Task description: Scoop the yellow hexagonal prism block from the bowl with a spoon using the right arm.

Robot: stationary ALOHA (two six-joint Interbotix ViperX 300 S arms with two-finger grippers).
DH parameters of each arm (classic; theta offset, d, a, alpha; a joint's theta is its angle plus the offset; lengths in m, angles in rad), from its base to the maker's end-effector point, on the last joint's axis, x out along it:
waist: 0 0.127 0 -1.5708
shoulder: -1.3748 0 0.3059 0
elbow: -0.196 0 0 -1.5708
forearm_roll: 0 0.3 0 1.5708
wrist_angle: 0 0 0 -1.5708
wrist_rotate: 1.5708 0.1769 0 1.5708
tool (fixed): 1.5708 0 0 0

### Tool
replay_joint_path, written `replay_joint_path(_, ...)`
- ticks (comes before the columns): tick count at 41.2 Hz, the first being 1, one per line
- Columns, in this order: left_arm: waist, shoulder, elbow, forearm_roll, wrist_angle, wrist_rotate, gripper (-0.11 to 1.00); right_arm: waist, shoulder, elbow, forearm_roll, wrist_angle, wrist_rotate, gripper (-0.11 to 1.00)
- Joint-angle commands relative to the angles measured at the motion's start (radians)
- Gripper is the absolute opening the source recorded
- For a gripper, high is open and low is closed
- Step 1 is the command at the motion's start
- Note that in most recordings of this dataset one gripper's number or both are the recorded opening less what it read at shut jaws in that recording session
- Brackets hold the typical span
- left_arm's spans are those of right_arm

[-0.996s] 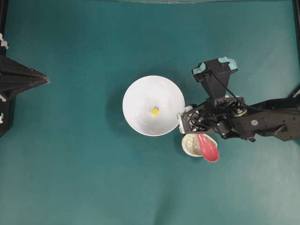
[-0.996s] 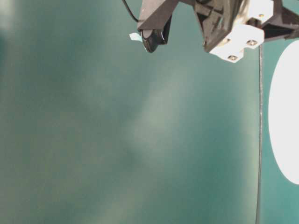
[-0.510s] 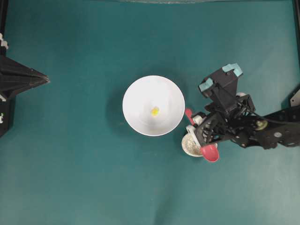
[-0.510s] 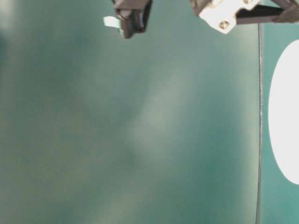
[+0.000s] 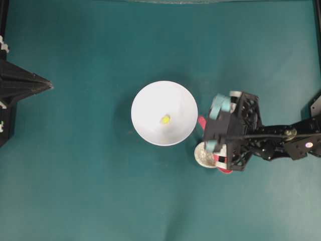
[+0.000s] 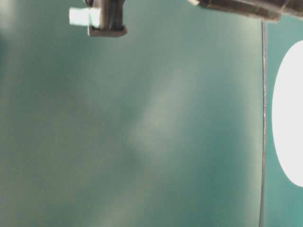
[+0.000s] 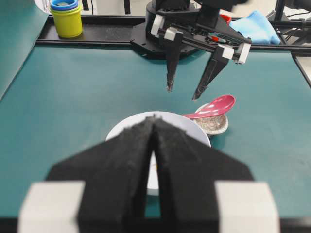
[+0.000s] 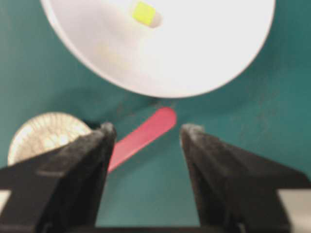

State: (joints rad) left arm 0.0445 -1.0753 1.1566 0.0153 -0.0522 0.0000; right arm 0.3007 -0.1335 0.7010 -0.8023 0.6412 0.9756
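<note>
- Right claw (image 8: 145, 130) hangs spread wide above the spoon (image 8: 141, 135) handle, pinching nothing; left claw (image 7: 153, 165) sits pressed together, far off.
- Bowl (image 5: 145, 100): big, white, just beside the handle tip; a descending finger could likely bump its rim.
- Spoon: glossy pink-red, scoop propped on the speckled rest (image 5: 201, 155); it may slip or tip.
- Block (image 5: 165, 119): tiny, yellow, mid-bowl.

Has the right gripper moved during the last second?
Yes. The right gripper turned and drew in over the spoon, right of the unmoved bowl.
</note>
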Motion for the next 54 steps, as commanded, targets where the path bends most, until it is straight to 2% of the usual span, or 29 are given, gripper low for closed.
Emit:
replay_joint_path(1,0.002,0.008,-0.031,0.003,-0.003,-0.002,0.03,0.003,-0.032,-0.008,-0.002,-0.003,-0.141,0.6)
replay_joint_path(5,0.002,0.008,-0.031,0.003,-0.005,-0.002,0.03,0.003,-0.037,-0.009,-0.002,-0.003,-0.293,0.6)
replay_joint_path(10,0.002,0.008,-0.031,0.003,-0.003,-0.002,0.03,0.003,-0.038,-0.008,0.011,-0.008,-0.43,0.6)
replay_joint_path(20,0.002,0.008,-0.031,0.003,-0.003,-0.002,0.03,0.003,-0.04,-0.008,0.023,0.003,-0.621,0.6)
replay_joint_path(40,0.0,0.009,-0.029,0.003,-0.003,-0.002,0.03,0.0,-0.037,0.028,0.031,0.011,-0.959,0.61)
replay_joint_path(49,0.002,0.009,-0.029,0.003,-0.003,-0.003,0.03,0.0,-0.023,0.043,0.032,0.011,-1.192,0.62)
replay_joint_path(54,0.002,0.008,-0.031,0.003,-0.003,-0.009,0.03,0.0,-0.005,0.057,0.032,0.008,-1.35,0.62)
